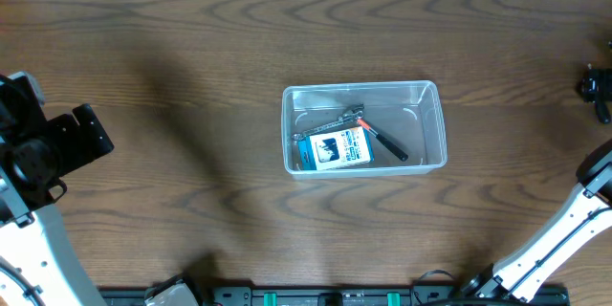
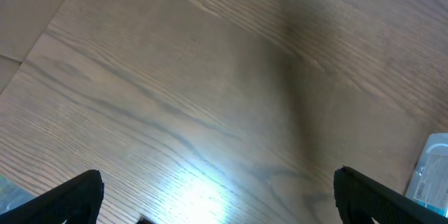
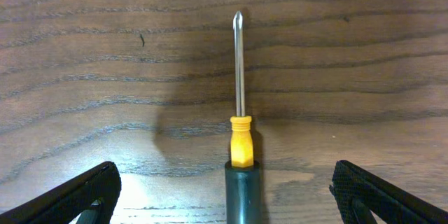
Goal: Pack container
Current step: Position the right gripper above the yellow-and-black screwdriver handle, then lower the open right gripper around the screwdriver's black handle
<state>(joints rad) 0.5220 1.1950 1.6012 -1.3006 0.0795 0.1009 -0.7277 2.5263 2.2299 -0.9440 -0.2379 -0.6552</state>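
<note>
Container: I see the clear plastic container [image 1: 435, 91] near the middle of the table [image 1: 191, 76], long side running left to right, upright and open at the top.
Inside the container: a small blue-and-white box [image 1: 335, 149] lies flat towards the near left side. A tool with black and orange handles [image 1: 387, 143] rests just right of it, touching its corner. A greyish metal tool [image 1: 335, 122] lies just beyond the box. I cannot tell what kind of tool it is.
Left gripper: in my left wrist view the left gripper [image 2: 218, 182] hangs over bare wood, its dark fingers [image 2: 77, 196] spread wide with nothing between them. One corner of the container shows at the right edge of that view, well clear of the fingers.
Left arm: from overhead the left arm [image 1: 57, 143] sits at the far left edge of the table, well apart from the container.
Right gripper: the right gripper [image 3: 224, 182] is released, its fingers [image 3: 84, 192] set wide at either side and touching nothing.
Screwdriver: a screwdriver [image 3: 241, 140] lies flat on the wood between those fingers, centred, apart from both. Its cross-head tip points away from the wrist, with a yellow collar ahead of a dark handle.
Right arm: the right arm [image 1: 555, 239] reaches in from the near right corner, well away from the container.
</note>
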